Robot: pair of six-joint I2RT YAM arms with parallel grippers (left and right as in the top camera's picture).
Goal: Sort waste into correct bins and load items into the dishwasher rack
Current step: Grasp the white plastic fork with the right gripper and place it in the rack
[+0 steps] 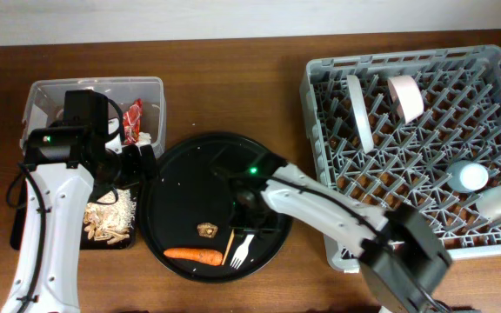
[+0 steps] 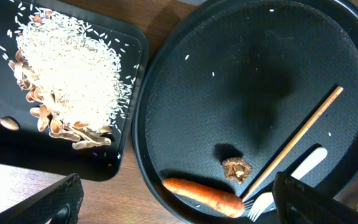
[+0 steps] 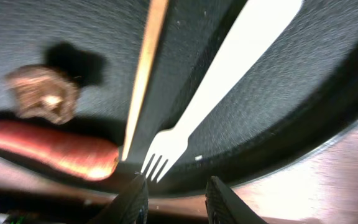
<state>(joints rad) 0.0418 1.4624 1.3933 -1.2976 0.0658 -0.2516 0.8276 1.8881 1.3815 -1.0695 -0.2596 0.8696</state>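
White plastic fork (image 3: pixel 229 81) is seen lying by the near edge of the round black tray (image 1: pixel 190 183), just beside the wooden chopstick (image 3: pixel 143 74) and near the carrot (image 1: pixel 194 256). Picking it up for the dishwasher rack (image 1: pixel 316 69) is judged to be the step in hand. The right gripper (image 3: pixel 176 186) is poised low over the handle, jaws parted a little, nothing held. Lowering and closing on the fork alone are called for next. The left gripper (image 1: pixel 136 163) is held wide open and empty at the tray's left edge.
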